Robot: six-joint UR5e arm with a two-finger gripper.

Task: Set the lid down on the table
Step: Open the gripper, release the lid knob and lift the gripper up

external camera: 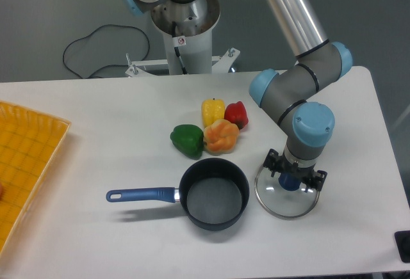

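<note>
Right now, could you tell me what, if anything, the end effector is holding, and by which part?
The end effector holds nothing; its open jaws are around the round clear glass lid's small blue centre knob, beside the dark saucepan.

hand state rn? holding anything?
Hand: open around the lid's blue knob, with the lid low over or on the table, right of the saucepan.

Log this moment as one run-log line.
gripper over blue knob, jaws open | round clear glass lid low at white table | dark blue-handled saucepan uncovered, left of lid

Clear glass lid (286, 197), matte table (115, 240)
</note>
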